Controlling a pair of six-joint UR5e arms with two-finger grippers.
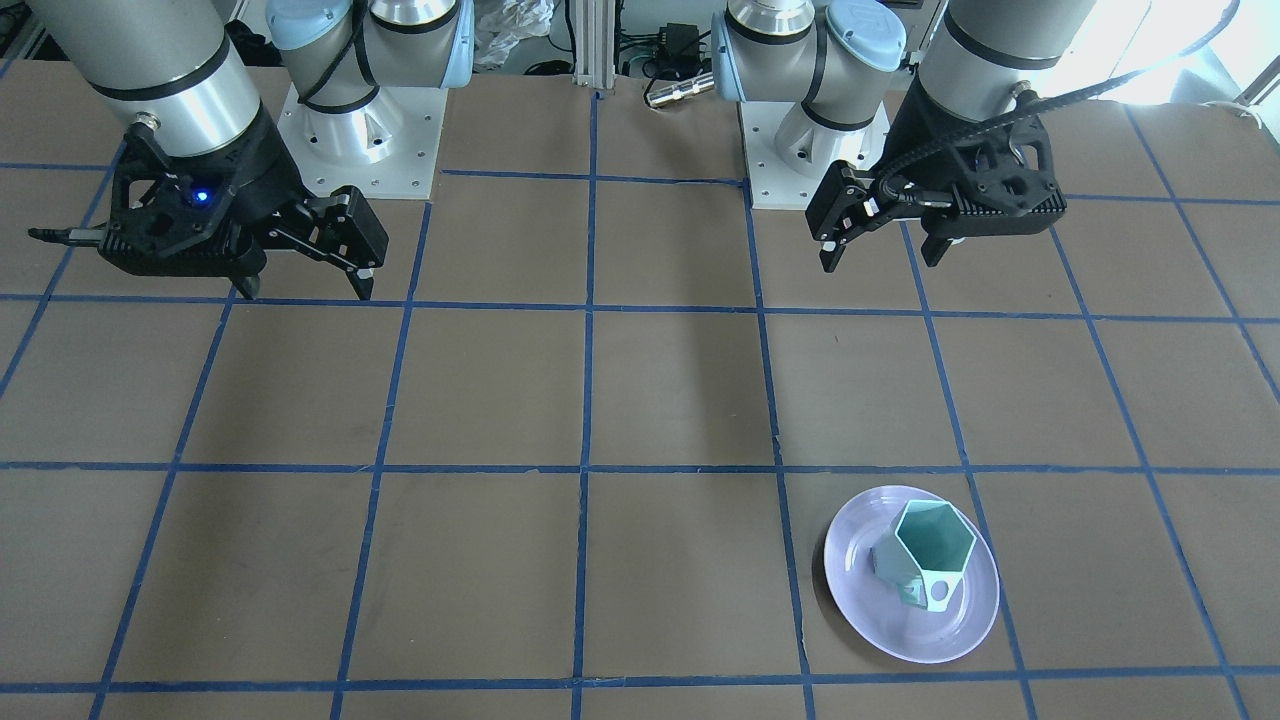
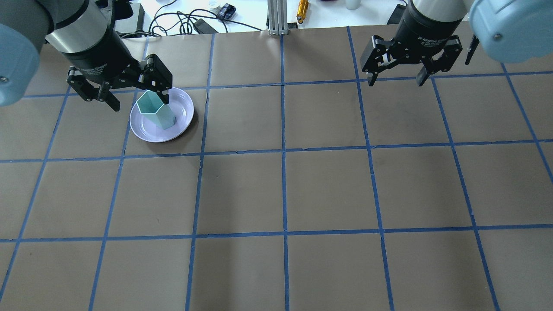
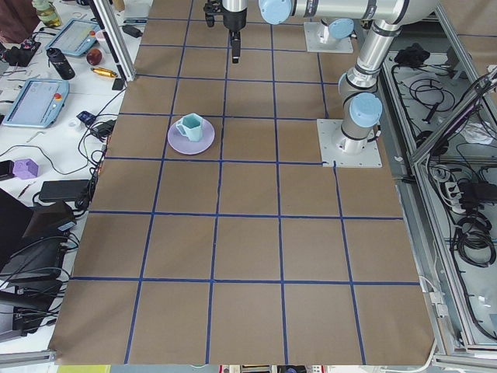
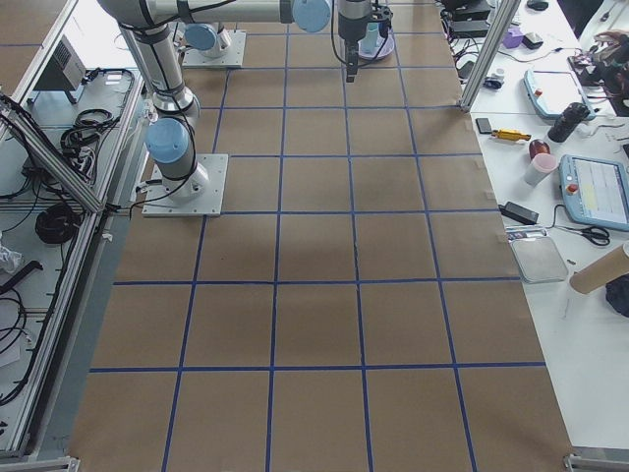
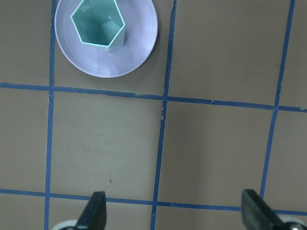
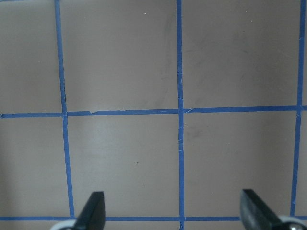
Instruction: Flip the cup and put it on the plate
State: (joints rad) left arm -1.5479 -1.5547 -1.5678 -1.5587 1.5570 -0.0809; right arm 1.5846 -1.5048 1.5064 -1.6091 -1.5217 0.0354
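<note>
The pale mint-green cup (image 1: 925,555) stands upright, hexagonal rim up, on the lavender plate (image 1: 960,630), with its handle toward the operators' side. Cup (image 2: 155,112) and plate (image 2: 149,131) lie at the far left in the overhead view. The left wrist view shows the cup (image 5: 98,24) on the plate (image 5: 139,33) at its top left. My left gripper (image 1: 882,262) hangs open and empty, high above the table, back from the plate; it also shows in the overhead view (image 2: 140,104) and its wrist view (image 5: 175,213). My right gripper (image 1: 306,290) (image 2: 395,80) (image 6: 175,213) is open and empty over bare table.
The brown table (image 2: 285,190) carries a grid of blue tape lines. Cables and an orange tool (image 2: 302,6) lie beyond its far edge. Tablets and small items (image 3: 35,101) sit on the side bench. The arm bases (image 1: 360,130) are bolted at the robot's side.
</note>
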